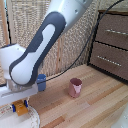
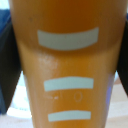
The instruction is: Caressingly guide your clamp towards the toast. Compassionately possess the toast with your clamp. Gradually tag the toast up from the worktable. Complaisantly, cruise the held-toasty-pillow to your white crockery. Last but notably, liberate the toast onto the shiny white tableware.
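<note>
Pale plank worktable (image 1: 95,107); end effector (image 1: 20,103) grips flat orange toast (image 2: 67,65) over scalloped plate (image 1: 31,120)

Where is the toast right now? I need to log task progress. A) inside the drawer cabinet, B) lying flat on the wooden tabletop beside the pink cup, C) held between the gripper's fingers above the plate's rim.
C: the toast sits clamped in the gripper over the white plate, and fills the wrist view.
</note>
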{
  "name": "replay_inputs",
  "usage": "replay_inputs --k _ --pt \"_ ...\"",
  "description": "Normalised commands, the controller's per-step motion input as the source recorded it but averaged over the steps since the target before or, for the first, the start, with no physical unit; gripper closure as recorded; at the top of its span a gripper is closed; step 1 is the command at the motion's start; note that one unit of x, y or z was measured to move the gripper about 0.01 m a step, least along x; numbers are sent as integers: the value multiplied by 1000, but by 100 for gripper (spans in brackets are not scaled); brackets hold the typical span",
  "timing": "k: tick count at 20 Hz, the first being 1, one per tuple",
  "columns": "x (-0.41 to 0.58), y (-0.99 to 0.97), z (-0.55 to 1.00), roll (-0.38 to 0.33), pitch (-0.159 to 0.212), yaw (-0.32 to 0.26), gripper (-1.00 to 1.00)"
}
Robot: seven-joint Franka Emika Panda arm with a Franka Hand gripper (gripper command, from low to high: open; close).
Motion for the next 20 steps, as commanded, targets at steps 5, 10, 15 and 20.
replay_inputs --k 5,10,15,20 --pt "14 533 -202 -69 -131 29 100" --pt "10 51 203 -19 -121 22 -100" --pt "7 -309 533 -83 -38 68 -100" --pt "62 -337 445 -188 -153 32 -100"
